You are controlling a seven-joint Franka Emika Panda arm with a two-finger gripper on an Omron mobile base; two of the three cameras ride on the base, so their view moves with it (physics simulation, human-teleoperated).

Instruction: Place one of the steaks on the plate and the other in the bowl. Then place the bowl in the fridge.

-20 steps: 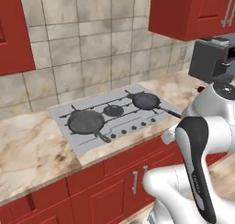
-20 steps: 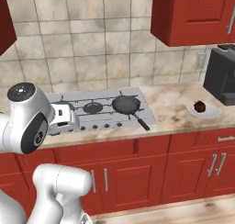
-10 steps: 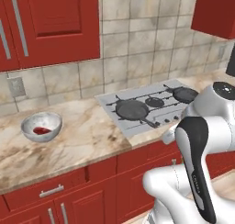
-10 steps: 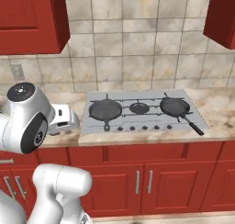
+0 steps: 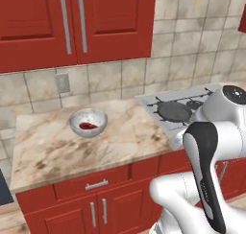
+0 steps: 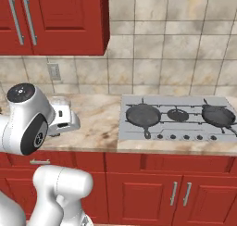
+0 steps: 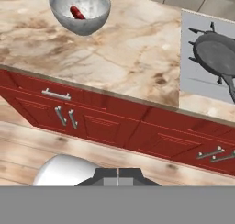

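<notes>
The light grey bowl point(image 5: 88, 122) stands on the marble counter point(image 5: 57, 149), left of the cooktop. One dark-red steak point(image 5: 87, 125) lies inside it. In the hand view the bowl point(image 7: 80, 9) sits at the top left with the steak point(image 7: 76, 12) leaning against its inner wall. My gripper point(image 7: 118, 176) hangs in front of the counter, well back from the bowl, its fingertips pressed together and holding nothing. My white hand point(image 6: 62, 116) hovers over the floor before the counter. The second steak and the fridge are out of view.
A grey cooktop point(image 6: 176, 121) to the right carries black skillets point(image 6: 143, 115) point(image 6: 217, 115). Red upper cabinets point(image 5: 72, 22) hang over the counter, and red drawers and doors point(image 7: 64, 113) sit below. A wall outlet point(image 5: 62, 83) is behind the bowl.
The base has driven left, so the whole scene has slid right in both base views. The bowl with its steak has come into view; the cooktop is now on the right.
</notes>
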